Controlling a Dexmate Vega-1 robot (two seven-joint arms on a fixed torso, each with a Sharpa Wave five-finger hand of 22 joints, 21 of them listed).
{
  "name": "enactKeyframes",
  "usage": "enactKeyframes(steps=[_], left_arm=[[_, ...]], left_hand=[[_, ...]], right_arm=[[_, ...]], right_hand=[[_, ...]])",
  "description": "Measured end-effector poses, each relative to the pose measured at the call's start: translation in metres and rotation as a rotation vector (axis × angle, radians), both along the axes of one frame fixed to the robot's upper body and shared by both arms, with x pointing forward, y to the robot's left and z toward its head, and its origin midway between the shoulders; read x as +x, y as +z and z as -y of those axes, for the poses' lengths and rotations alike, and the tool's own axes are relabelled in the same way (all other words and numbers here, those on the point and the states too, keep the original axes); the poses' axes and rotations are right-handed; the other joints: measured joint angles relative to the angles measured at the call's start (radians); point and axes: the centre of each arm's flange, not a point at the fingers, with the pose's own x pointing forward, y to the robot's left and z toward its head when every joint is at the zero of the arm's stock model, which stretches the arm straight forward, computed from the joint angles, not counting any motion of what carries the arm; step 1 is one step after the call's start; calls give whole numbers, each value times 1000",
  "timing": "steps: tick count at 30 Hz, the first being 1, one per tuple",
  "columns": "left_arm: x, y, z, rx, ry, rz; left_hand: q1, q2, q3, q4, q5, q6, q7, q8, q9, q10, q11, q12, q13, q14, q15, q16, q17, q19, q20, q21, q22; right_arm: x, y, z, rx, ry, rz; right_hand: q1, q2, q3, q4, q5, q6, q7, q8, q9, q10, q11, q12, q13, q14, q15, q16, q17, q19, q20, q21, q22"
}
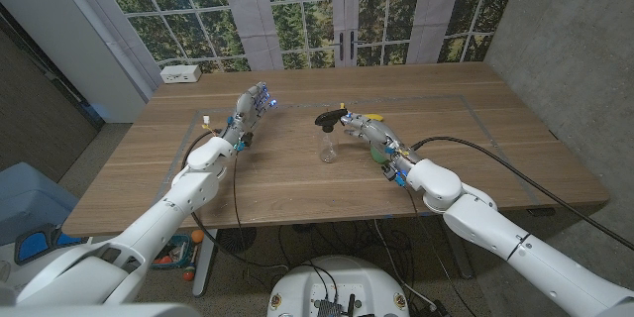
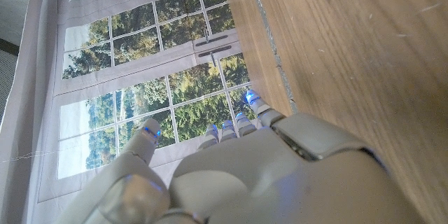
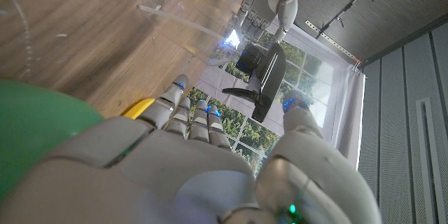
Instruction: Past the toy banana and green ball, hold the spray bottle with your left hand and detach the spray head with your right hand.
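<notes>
Clear plastic spray bottle with black trigger head (image 1: 327,135) stands upright mid-table, between the hands. Right hand (image 1: 365,131) empty, fingers spread, just beside the head — nearer. Left hand (image 1: 250,107) open, empty, well apart; needs to close in first.

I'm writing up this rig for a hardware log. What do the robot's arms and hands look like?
Both arms are glossy white with rounded shells. A black cable runs along each forearm. The left hand and right hand are light grey, with small blue lights glowing at the fingers. Blue fittings show at the right wrist.
</notes>
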Motion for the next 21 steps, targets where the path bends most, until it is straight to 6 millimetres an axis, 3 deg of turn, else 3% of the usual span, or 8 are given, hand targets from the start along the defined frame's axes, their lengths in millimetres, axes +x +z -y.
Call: enactKeyframes(steps=[21], left_arm=[[-2,3,-2,8,-6,6]], left_hand=[[0,0,0,0,0,4,4,4,0,0,0,0,0,0,0,0,1,4,4,0,0]], right_arm=[[9,-17,-12,-129,-116,-2]], right_hand=[[121,-63,9,-2,7,-9,-9,7,5,2,-13,5,0,20,-9,-8,-23,30,-9,1,0]])
